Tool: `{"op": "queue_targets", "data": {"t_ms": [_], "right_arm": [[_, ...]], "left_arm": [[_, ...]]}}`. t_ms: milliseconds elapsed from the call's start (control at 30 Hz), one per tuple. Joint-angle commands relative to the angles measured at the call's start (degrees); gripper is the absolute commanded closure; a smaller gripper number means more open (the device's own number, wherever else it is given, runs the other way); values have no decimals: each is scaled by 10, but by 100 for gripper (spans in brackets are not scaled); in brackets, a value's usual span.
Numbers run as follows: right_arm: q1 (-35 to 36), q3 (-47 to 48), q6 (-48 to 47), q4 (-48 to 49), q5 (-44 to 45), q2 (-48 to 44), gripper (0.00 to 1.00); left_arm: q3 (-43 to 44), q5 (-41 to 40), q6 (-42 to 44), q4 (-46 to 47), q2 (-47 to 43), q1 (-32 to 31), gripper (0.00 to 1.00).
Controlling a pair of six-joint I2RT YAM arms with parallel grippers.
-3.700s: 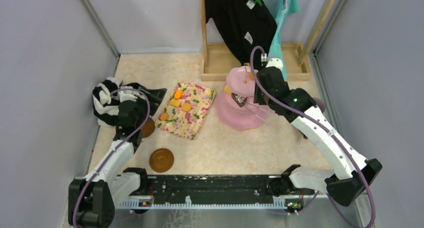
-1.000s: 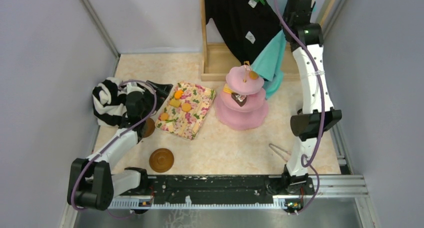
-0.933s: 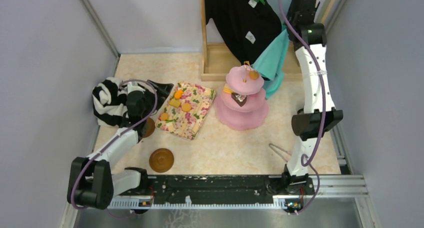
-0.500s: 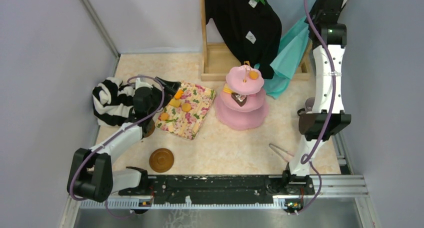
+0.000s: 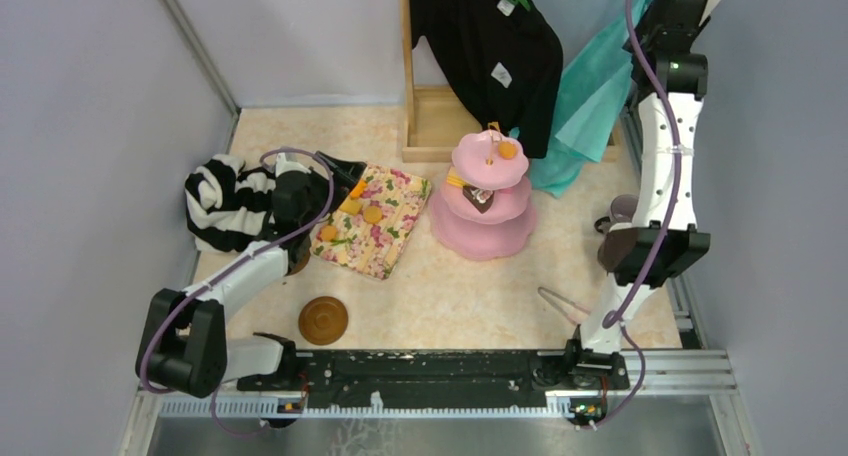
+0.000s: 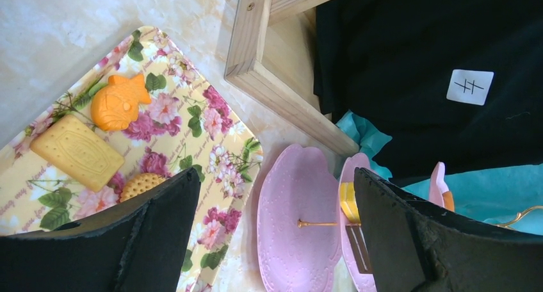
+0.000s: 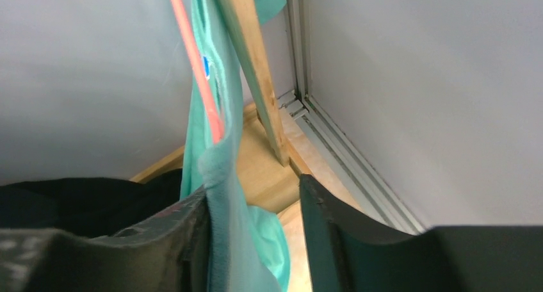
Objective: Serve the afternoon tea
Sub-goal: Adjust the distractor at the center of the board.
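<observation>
The left claw (image 6: 275, 180) is held wide spread and empty over the floral tray (image 6: 192, 116), where the orange fish pastry (image 6: 118, 101) and yellow biscuit (image 6: 77, 152) are laid, with the pink cake stand (image 5: 482, 201) set just beside it on the bench (image 5: 450, 286). One pastry is best straddled squarely and pinched by its sides. The right claw (image 7: 253, 196) is seen half spread, a teal garment (image 7: 214, 138) resting against one finger, unclamped.

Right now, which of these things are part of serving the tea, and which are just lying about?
For the tea: pink cake stand, toy pastries, floral tray, brown saucer, lilac mug.

Just lying about: striped garment, black garment, teal garment, wooden rack.
</observation>
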Motion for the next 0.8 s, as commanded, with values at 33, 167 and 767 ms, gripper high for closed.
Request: {"op": "queue_targets", "data": {"t_ms": [33, 167, 767], "right_arm": [[-10, -31, 20, 49, 35, -71, 50], [-10, -56, 31, 58, 16, -100, 41], [83, -174, 27, 74, 67, -238, 30]], "left_arm": [[18, -5, 12, 19, 2, -5, 6], [18, -3, 10, 22, 2, -5, 6], [-4, 0, 25, 10, -58, -5, 5]]}}
